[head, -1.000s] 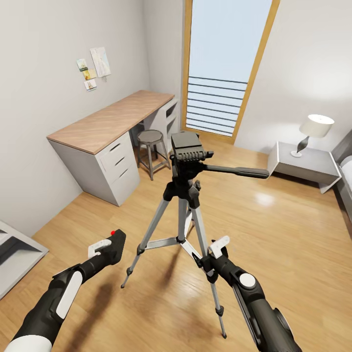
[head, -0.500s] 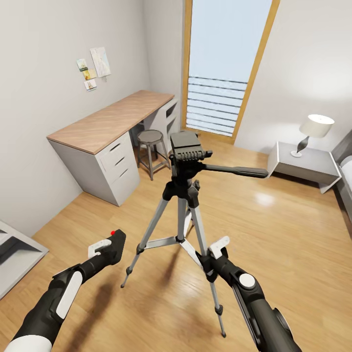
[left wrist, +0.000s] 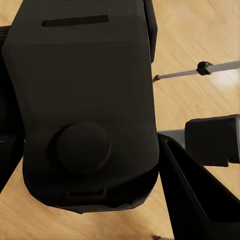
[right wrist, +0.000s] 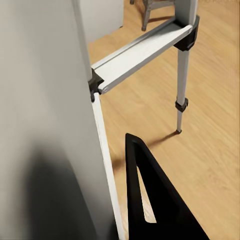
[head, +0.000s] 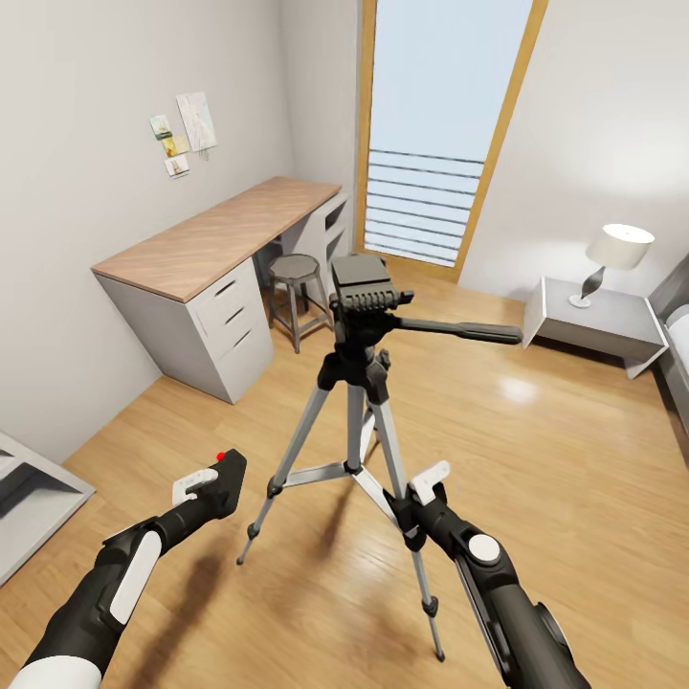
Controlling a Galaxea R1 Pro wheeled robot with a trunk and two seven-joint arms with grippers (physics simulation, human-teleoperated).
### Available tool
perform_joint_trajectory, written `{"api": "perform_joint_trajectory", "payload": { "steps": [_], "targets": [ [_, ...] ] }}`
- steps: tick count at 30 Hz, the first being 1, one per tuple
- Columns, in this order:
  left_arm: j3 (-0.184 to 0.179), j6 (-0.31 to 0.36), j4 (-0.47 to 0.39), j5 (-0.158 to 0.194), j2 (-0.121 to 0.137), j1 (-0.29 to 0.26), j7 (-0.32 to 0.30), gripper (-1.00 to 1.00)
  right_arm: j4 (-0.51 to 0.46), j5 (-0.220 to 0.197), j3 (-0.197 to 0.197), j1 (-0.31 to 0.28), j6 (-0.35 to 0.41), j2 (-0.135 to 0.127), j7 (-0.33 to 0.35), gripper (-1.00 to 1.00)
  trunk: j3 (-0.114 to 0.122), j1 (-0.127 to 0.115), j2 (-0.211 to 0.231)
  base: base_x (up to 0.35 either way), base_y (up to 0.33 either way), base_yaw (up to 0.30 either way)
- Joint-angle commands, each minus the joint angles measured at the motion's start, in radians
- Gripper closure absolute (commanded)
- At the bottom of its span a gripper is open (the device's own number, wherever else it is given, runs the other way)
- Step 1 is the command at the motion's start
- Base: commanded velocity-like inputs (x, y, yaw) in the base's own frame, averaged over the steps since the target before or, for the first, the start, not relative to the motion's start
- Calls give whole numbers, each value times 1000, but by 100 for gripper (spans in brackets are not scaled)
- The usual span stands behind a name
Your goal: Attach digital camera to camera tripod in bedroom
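The camera tripod (head: 362,287) stands mid-floor in the bedroom, its silver legs spread and its black pan handle (head: 459,332) pointing right. The flat head plate is bare. Low at the left, my left gripper (head: 212,483) is shut on the digital camera (head: 226,476), whose red button faces up. The camera's black body (left wrist: 85,110) sits close in the left wrist view. My right gripper (head: 413,496) is at the tripod's near right leg (right wrist: 45,125), shut on it as far as I can see. One black finger (right wrist: 150,200) shows beside that leg.
A wood-topped desk (head: 220,234) with drawers and a metal stool (head: 295,273) stand at the left wall. The tall window (head: 440,124) is behind the tripod. A nightstand (head: 593,321) with a lamp (head: 617,247) sits at right, and a grey shelf corner (head: 29,498) at far left.
The tripod head and pan handle have shifted slightly to the left, but my right forearm has stayed put. The left arm and the camera have stayed put.
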Motion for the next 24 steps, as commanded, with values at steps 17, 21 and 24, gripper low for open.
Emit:
{"api": "perform_joint_trajectory", "payload": {
  "steps": [17, 21, 24],
  "targets": [
    [2, 8, -5, 4, 0, -1, -4, 100, -14, 5, -2, 1, 7, 1, -64, 100, -1, 0, -1, 0, 0, 0],
    [2, 8, -5, 4, 0, -1, -4, 100, -14, 5, -1, 1, 7, 1, -70, 100, -1, 0, -1, 0, 0, 0],
    [2, 8, -6, 4, 0, -1, -3, 100, -14, 5, 0, 1, 6, 1, -71, 100, -1, 0, -1, 0, 0, 0]
  ]
}}
